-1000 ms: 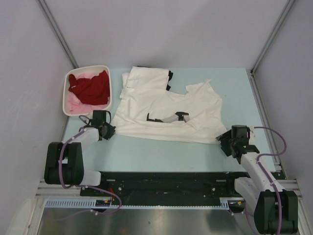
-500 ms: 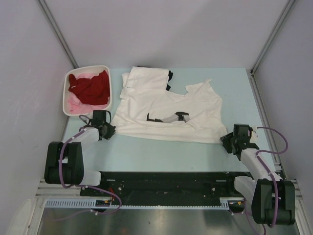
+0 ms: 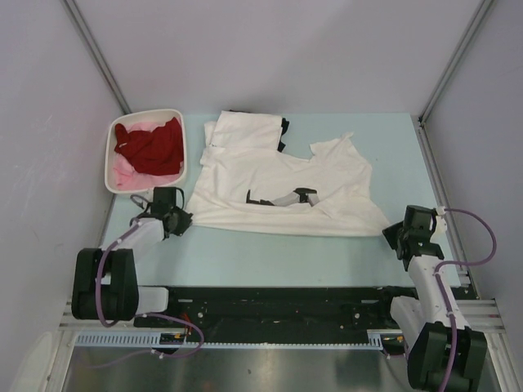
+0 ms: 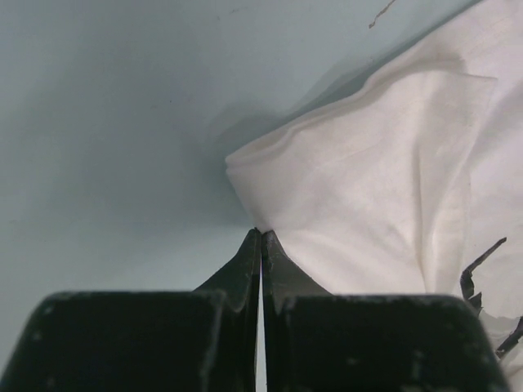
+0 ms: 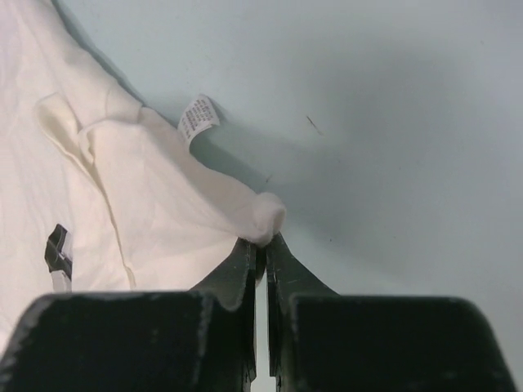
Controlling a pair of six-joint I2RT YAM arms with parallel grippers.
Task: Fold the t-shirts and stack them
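Since the shirt (image 3: pixel 278 184) is limp and light, its corners suit pinching; left gripper (image 4: pixel 261 235) and right gripper (image 5: pixel 261 242) each sit clamped on one.

Cream-white t-shirt (image 3: pixel 278 188) with a black-and-grey mark on a pale blue surface (image 3: pixel 270 253); at ten o'clock, dark red (image 3: pixel 151 145) and pink (image 3: pixel 122 171) shirts in a white basin (image 3: pixel 110 155)

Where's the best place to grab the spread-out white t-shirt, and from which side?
By the two near hem corners, coming low from the near edge. The white t-shirt lies flat with its hem toward the arms; the left gripper and right gripper are shut on those corners.
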